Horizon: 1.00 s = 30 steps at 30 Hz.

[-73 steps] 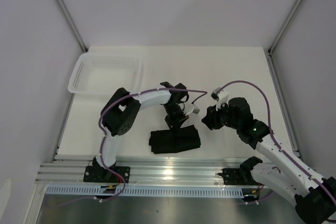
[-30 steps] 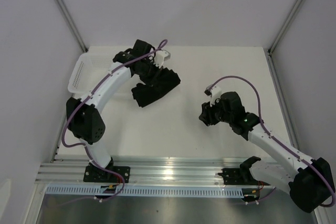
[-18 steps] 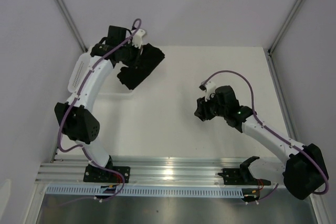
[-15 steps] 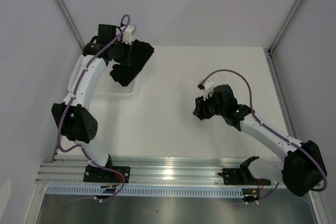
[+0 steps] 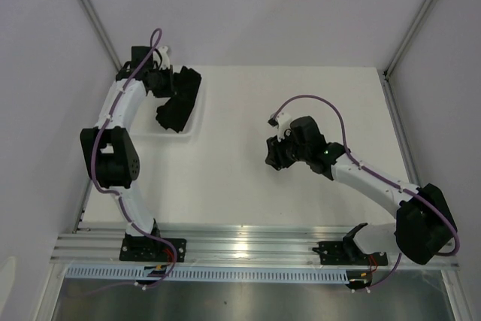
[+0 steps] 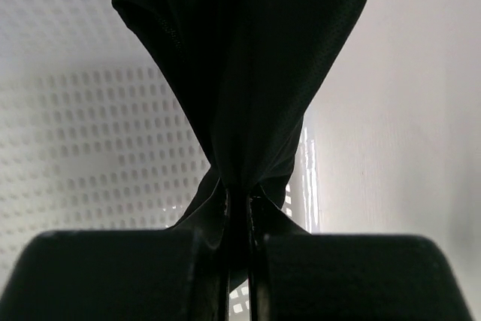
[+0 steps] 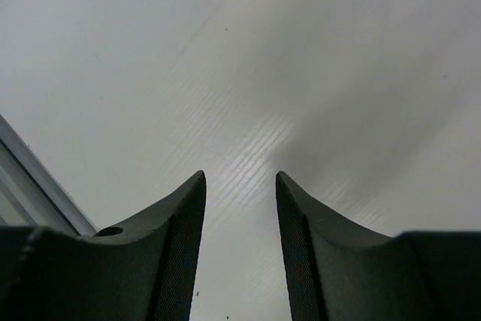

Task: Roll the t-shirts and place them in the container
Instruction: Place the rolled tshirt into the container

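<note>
L tool (image 6: 238, 202) carried t-shirt (image 6: 248, 73) over basket (image 6: 90, 133).

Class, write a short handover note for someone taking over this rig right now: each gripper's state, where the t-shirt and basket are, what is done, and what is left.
Left gripper: shut on the black t-shirt, pinching a bunched fold.
Right gripper: open, empty, above the bare table.
T-shirt: a compact bundle hanging from the left gripper over the right side of the white mesh basket, at the far left of the table.
Done: shirt bundled and carried to the basket.
Left: lower it, open the left gripper, then pull the arm clear.
</note>
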Each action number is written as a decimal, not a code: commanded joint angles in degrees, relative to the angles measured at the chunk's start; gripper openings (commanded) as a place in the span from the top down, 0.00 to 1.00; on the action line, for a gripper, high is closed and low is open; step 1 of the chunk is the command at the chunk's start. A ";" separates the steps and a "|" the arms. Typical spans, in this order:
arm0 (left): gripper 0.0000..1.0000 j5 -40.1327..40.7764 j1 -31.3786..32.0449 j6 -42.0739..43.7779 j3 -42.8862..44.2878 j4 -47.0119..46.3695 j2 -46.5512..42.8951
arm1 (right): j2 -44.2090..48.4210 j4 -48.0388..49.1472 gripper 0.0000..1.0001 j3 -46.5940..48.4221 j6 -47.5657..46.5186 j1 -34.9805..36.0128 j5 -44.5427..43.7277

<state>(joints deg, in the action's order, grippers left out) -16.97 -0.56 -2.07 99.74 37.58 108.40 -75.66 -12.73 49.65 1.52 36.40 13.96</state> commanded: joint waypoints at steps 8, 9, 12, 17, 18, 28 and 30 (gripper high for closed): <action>0.99 -9.92 -6.73 -13.83 -2.45 -5.68 6.91 | -2.12 -2.29 0.55 5.10 0.50 2.62 -2.62; 0.99 -10.27 -7.09 -14.63 -2.62 -5.68 7.70 | -2.39 -2.73 0.55 5.72 0.42 2.71 -2.79; 0.99 -11.77 -8.14 -16.56 -2.63 -6.03 10.51 | -3.00 -3.44 0.55 6.60 0.42 3.24 -3.14; 0.99 -12.91 -9.90 -18.76 -2.01 -5.59 13.68 | -3.71 -3.97 0.55 7.04 0.68 4.29 -3.85; 0.99 -13.08 -10.16 -19.11 -2.01 -5.59 14.12 | -3.71 -4.05 0.55 7.13 0.77 4.38 -3.85; 0.99 -7.56 -11.04 -16.66 -1.66 -1.56 14.65 | -6.52 -4.67 0.55 9.24 -0.02 5.34 -3.85; 0.99 -6.68 -11.04 -15.78 -2.27 -0.76 14.82 | -6.78 -4.93 0.55 9.50 -0.29 5.52 -3.85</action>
<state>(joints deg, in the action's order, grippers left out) -26.26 -11.07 -19.16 97.17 34.57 123.11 -81.93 -17.15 56.47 1.72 41.32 10.76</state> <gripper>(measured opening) 0.037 0.456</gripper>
